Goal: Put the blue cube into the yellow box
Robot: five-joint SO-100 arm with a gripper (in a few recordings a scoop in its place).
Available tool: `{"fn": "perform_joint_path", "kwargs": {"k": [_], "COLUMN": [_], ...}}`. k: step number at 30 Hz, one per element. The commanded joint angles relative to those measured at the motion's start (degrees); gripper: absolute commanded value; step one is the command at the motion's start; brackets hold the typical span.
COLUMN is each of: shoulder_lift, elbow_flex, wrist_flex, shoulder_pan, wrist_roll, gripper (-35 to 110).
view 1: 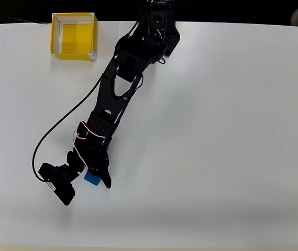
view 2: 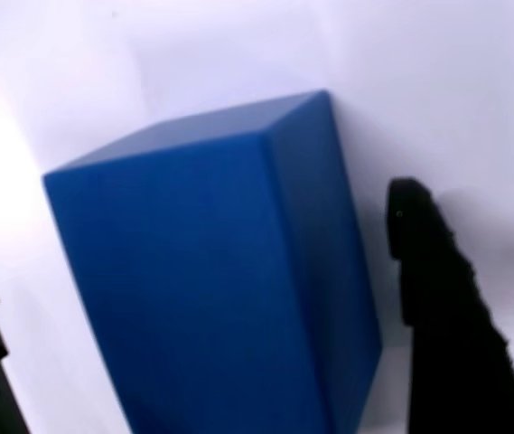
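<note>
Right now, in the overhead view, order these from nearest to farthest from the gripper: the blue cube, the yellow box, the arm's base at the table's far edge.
1. The blue cube, between the fingers of the gripper, lower left.
2. The yellow box, top left corner.
3. The arm's base, top centre, at the table's far edge. The box is clearly nearer than the base.

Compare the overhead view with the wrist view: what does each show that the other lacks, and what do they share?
Overhead alone: the yellow box at the table's far left corner, and the whole arm. Wrist alone: a gap between the right finger and the blue cube. Shared: the cube between the gripper fingers, on the white table.
</note>
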Motion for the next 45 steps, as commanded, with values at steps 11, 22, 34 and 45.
{"fn": "perform_joint_path", "kwargs": {"k": [11, 22, 34, 45], "shoulder_lift": [3.2, 5.9, 26.2, 38.9], "elbow_flex": [-6.6, -4.6, -3.5, -3.0], "wrist_flex": [2.5, 5.4, 6.5, 11.3], "shoulder_pan": [-0.9, -0.3, 5.6, 21.3], "wrist_roll": [-4.5, -8.0, -8.7, -10.5], "gripper": [24, 12, 11, 11]}}
